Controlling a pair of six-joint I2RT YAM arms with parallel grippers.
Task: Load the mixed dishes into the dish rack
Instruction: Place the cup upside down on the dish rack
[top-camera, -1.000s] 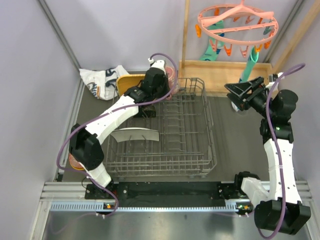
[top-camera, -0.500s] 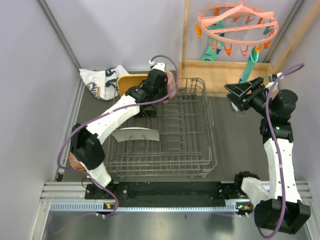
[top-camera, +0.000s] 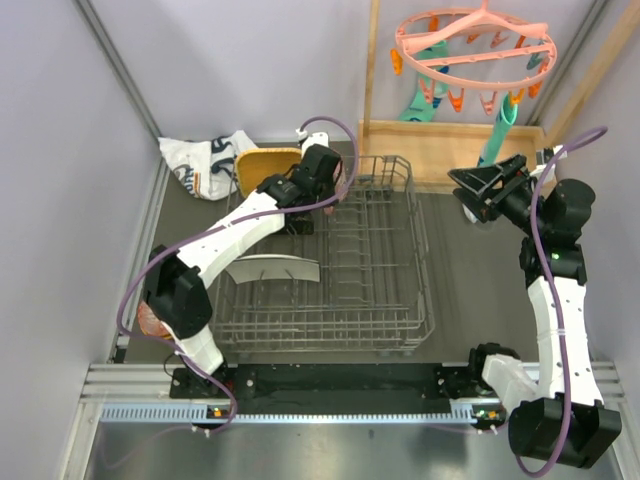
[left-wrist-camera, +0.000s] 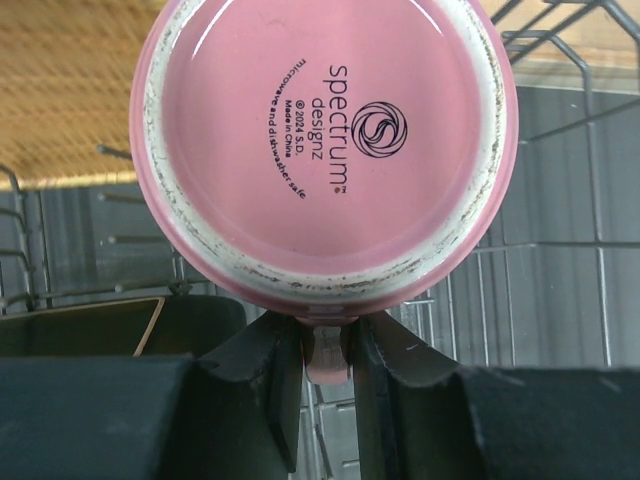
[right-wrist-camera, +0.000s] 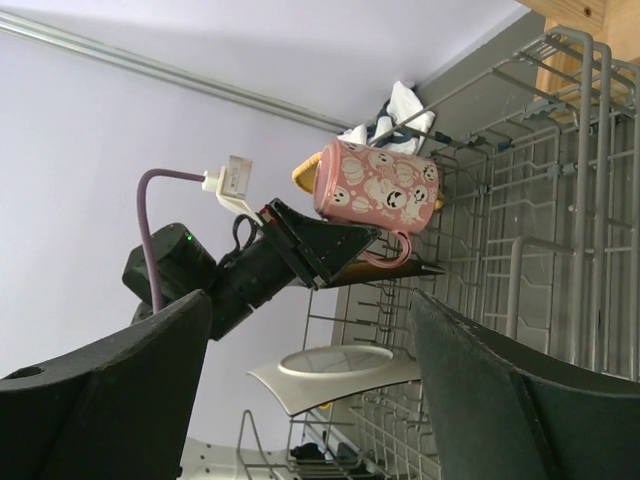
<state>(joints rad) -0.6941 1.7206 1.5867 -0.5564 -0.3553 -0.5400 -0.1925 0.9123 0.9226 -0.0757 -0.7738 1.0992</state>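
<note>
Slightly nearer and lower over the dish rack (top-camera: 385, 250) is where the left arm's wrist now sits; a moment ago it was a touch further back, by the yellow plate (top-camera: 262, 165). The right arm has not budged. My guess is the pink cup (left-wrist-camera: 325, 150) is being brought down into the middle of the rack's back part and is not yet set down.

From overhead the wrist hides most of the cup. The left wrist view shows its base square on, maker's print legible, with the left fingers (left-wrist-camera: 270, 360) drawn narrow and pinching the handle. The right wrist view gives the side: the cup lies horizontal, white figures on its wall, hanging clear above the wires with the pale plate (right-wrist-camera: 335, 370) already standing in the prongs below it.

The right fingers (right-wrist-camera: 500, 390) stand wide with nothing between them, well off to the rack's right above the tabletop (top-camera: 470, 290).
</note>
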